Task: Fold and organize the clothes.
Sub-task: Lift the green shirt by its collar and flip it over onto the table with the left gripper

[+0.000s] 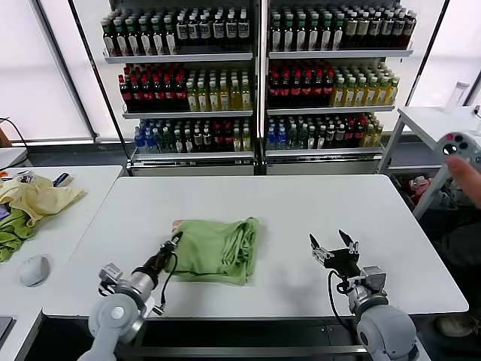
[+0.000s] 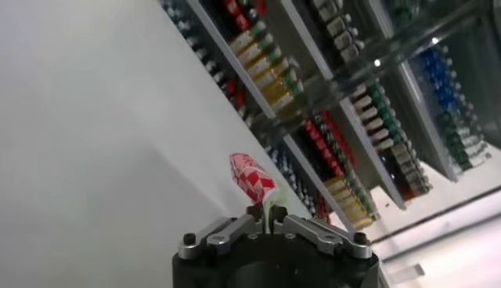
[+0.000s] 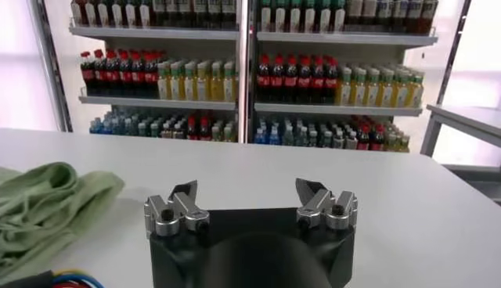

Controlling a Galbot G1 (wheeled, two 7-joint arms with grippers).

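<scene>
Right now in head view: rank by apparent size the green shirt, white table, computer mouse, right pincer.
1. White table
2. Green shirt
3. Right pincer
4. Computer mouse

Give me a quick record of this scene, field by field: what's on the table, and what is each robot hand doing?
Garment: light green polo shirt, folded into a bundle, lying on the white table
Small item: red-and-white, showing at the left gripper's fingertips
Left gripper: shut on a small red-and-white item by the shirt's left edge
Right gripper: open, holding nothing, apart from the shirt on its left
Side table: pale yellow garment
Background: shelves of bottled drinks
</scene>
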